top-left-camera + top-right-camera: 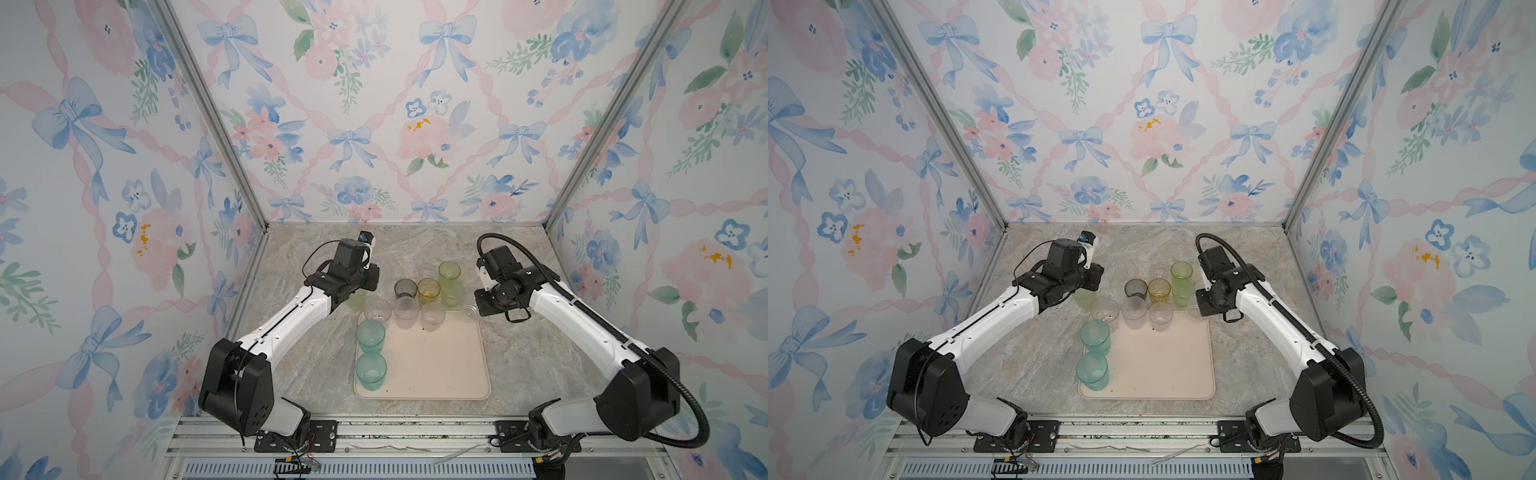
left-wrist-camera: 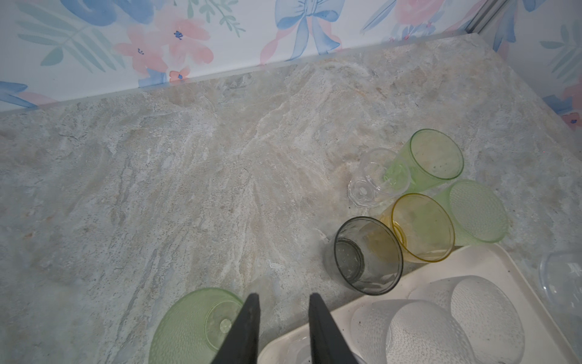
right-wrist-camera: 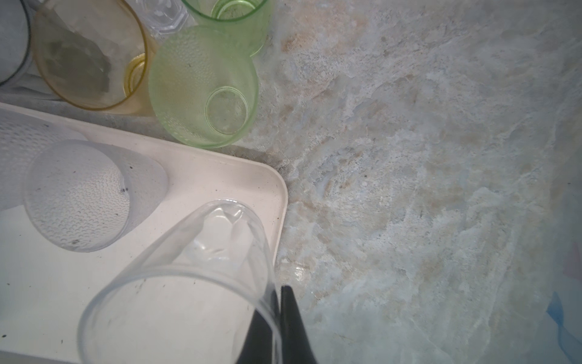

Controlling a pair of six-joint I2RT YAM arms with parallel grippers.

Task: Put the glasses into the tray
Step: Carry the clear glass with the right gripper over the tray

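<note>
The cream tray lies mid-table. Two teal glasses stand along its left side, and frosted clear glasses stand along its far edge. Behind the tray on the table stand a smoky grey glass, an amber glass, two yellow-green glasses and a clear glass. My left gripper is open with bare table between its fingers; a third yellow-green glass stands right beside one finger. My right gripper is shut on the wall of a small clear glass, tilted over the tray's far right corner.
Marble tabletop shows on both sides of the tray and behind the glasses. Floral walls close in the back and both sides. An aluminium rail runs along the front edge, carrying both arm bases.
</note>
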